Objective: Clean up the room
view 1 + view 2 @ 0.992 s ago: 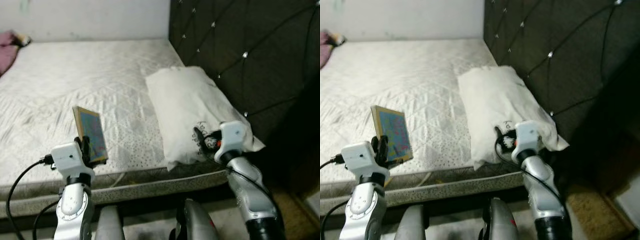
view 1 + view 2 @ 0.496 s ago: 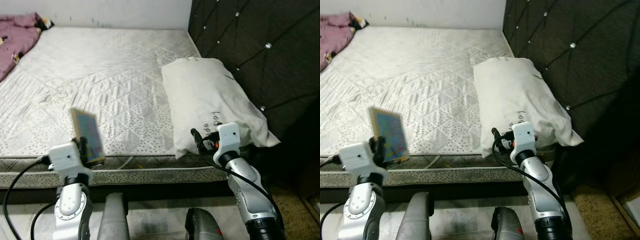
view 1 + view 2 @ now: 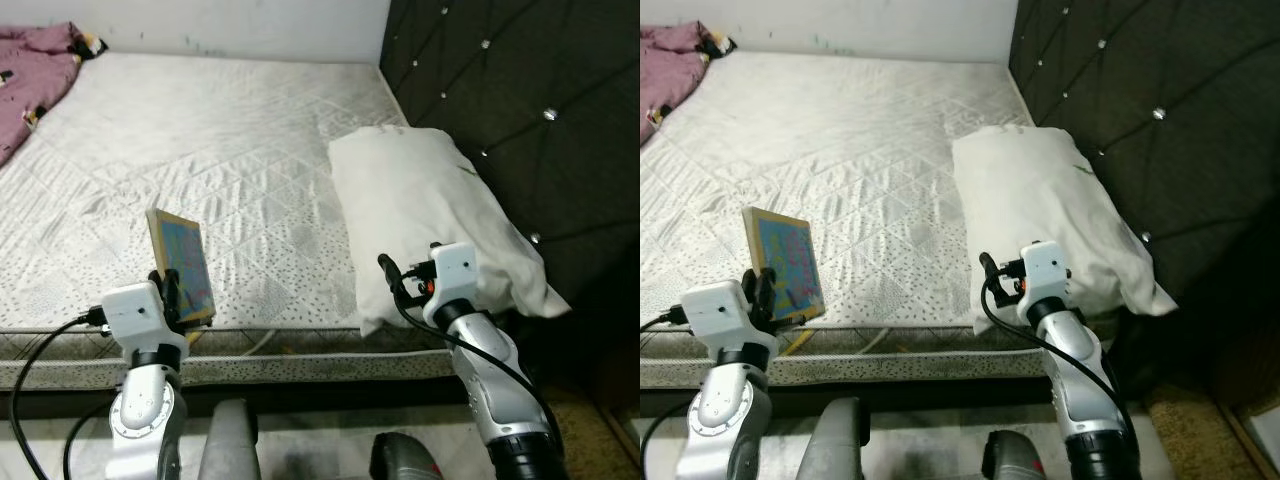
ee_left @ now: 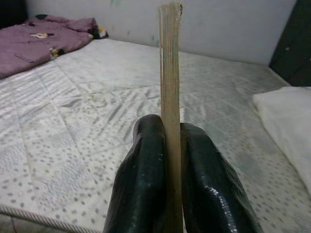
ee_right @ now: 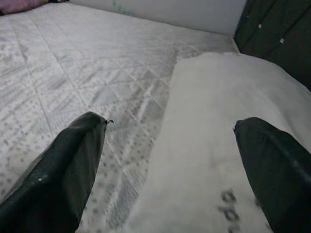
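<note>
Black fingers of your left gripper [image 4: 170,174] pinch a thin colourful book [image 3: 182,264] by its lower edge, holding it upright above the mattress [image 3: 200,150] edge. Your right gripper [image 5: 170,160] is spread wide, with the white pillow [image 3: 1050,215] just ahead of it.

Quilted white mattress [image 3: 230,150], cloth with a faint satin sheen and a speckled edge. The white cotton pillow [image 3: 430,215] looks soft, matt and creased. Tufted dark fabric headboard [image 3: 520,90] carries shiny studs. The thin colourful book [image 3: 182,262] shows a glossy cover; its rough paper page edges sit between the left gripper's [image 4: 167,160] smooth, glossy black fingers [image 4: 146,179].
</note>
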`<state>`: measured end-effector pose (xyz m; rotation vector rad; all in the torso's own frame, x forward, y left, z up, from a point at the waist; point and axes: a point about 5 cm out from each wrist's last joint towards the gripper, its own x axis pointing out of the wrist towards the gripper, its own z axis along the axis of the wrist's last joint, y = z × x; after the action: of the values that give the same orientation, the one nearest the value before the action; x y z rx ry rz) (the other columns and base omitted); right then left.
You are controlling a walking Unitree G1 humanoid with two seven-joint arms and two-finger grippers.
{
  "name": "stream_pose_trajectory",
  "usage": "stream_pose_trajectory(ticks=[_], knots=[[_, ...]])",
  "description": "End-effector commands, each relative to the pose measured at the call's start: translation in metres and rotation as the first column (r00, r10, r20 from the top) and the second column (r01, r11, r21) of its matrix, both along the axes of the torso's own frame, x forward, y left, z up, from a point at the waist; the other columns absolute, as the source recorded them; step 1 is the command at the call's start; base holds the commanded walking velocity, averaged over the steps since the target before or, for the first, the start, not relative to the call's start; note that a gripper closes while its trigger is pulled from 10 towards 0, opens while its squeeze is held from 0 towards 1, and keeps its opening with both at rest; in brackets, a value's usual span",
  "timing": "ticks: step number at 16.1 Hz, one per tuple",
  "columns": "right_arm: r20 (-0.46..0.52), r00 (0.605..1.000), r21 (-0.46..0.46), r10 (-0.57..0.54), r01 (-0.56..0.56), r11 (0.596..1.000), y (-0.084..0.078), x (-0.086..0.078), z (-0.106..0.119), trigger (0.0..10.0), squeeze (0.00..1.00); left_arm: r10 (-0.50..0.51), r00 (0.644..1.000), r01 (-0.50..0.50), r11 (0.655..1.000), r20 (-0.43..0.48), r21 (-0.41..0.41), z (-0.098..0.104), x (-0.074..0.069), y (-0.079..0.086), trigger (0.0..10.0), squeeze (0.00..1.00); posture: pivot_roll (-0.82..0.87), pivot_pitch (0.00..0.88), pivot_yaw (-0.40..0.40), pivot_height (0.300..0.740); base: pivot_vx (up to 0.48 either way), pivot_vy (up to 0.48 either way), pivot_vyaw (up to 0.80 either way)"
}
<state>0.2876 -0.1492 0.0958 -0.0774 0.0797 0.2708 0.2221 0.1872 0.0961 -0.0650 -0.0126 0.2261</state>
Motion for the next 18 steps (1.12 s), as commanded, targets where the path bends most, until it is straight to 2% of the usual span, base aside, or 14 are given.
stream_pose_trajectory(ticks=[1,6,13,15,18], knots=[[0.007,1.000,-0.005,-0.011,0.011,1.000,-0.006,0.000,0.002,10.0,0.00,-0.022,0.998,0.022,1.000,0.064,0.003,0.013,0.004,-0.005,10.0,0.00,-0.02,0.000,-0.035,0.626,0.368,0.000,0.00],[0.007,1.000,-0.003,-0.010,0.010,1.000,-0.006,0.000,0.002,10.0,0.00,-0.025,0.998,0.025,1.000,0.062,0.005,0.012,0.004,-0.005,10.0,0.00,-0.02,0.000,-0.034,0.626,0.366,0.000,0.00],[0.004,1.000,-0.001,-0.003,0.003,1.000,-0.006,0.001,0.000,10.0,0.00,-0.018,0.999,0.019,1.000,0.047,-0.020,0.010,0.006,-0.007,10.0,0.00,-0.02,0.000,-0.036,0.622,0.000,0.000,0.00],[0.008,1.000,0.017,0.008,-0.008,1.000,-0.005,0.001,0.001,10.0,0.00,-0.023,0.999,0.026,0.997,0.043,-0.068,0.007,0.013,-0.006,10.0,0.00,-0.02,0.000,-0.043,0.597,0.000,0.000,0.00],[0.005,1.000,-0.016,0.000,0.000,1.000,-0.006,0.002,0.000,10.0,0.00,-0.006,0.999,0.011,0.993,0.043,-0.119,0.008,0.025,-0.005,10.0,0.00,-0.03,0.000,-0.049,0.582,0.000,0.000,0.00]])
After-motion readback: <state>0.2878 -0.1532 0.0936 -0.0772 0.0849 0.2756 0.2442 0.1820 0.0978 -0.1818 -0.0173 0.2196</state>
